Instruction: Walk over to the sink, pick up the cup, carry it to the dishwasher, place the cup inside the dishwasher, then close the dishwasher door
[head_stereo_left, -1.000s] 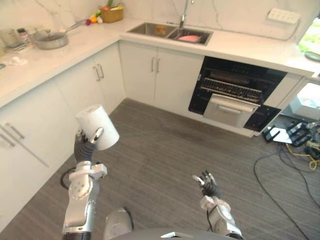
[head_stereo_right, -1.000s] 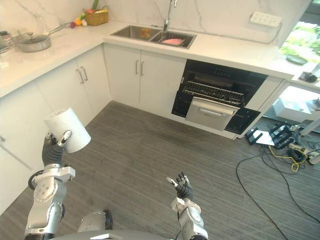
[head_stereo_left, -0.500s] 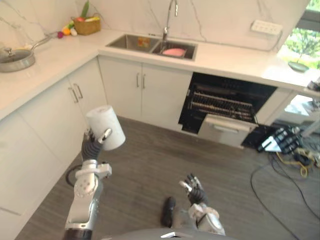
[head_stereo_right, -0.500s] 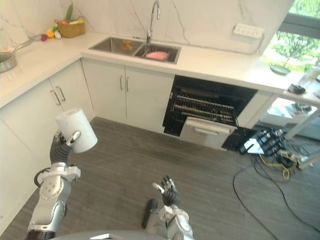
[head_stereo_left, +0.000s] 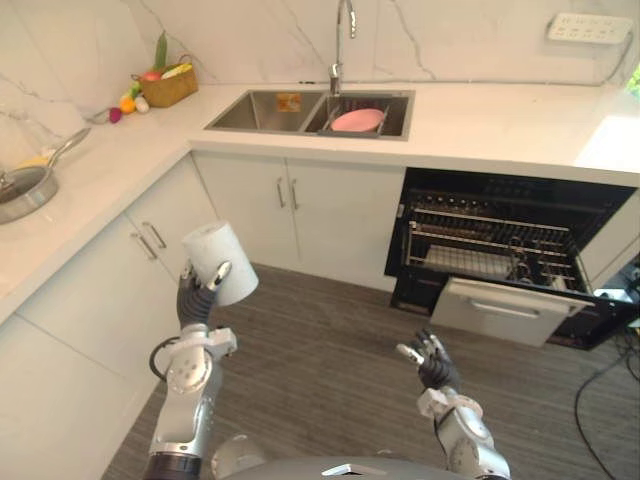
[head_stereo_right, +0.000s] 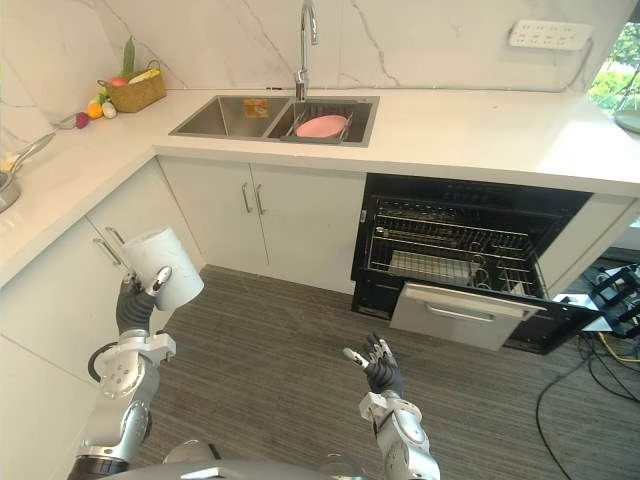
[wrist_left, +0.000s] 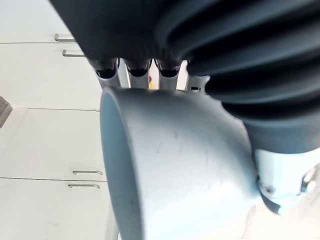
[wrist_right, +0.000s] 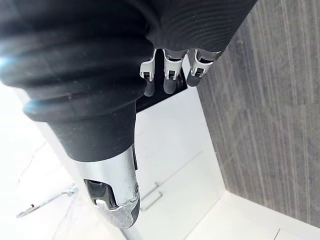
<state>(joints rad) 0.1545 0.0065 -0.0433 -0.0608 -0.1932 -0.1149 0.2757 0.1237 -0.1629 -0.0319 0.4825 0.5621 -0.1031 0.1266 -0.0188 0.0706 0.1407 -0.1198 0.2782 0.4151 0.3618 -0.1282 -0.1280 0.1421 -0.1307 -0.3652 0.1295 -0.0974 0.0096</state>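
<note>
Cup (head_stereo_left: 220, 262): pale, tilted, carried off the floor (head_stereo_left: 330, 340) in front of the corner cabinets (head_stereo_left: 130, 270), well apart from the dishwasher.
Left hand (head_stereo_left: 194, 298): raised, fingers and thumb wrapped round the cup.
Right hand (head_stereo_left: 432, 364): low over the floor, fingers loosely spread, holding nothing.
Dishwasher (head_stereo_left: 510, 205): stood under the counter (head_stereo_left: 500, 115), door (head_stereo_left: 500, 312) dropped part-way open, wire rack (head_stereo_left: 480, 250) showing inside.
Sink (head_stereo_left: 255, 112): two basins, a pink dish (head_stereo_left: 357, 120) in the one nearer the dishwasher, tap (head_stereo_left: 343, 40) behind.
Counter, far corner: basket of produce (head_stereo_left: 168, 88); pan (head_stereo_left: 22, 190) nearer the robot.
</note>
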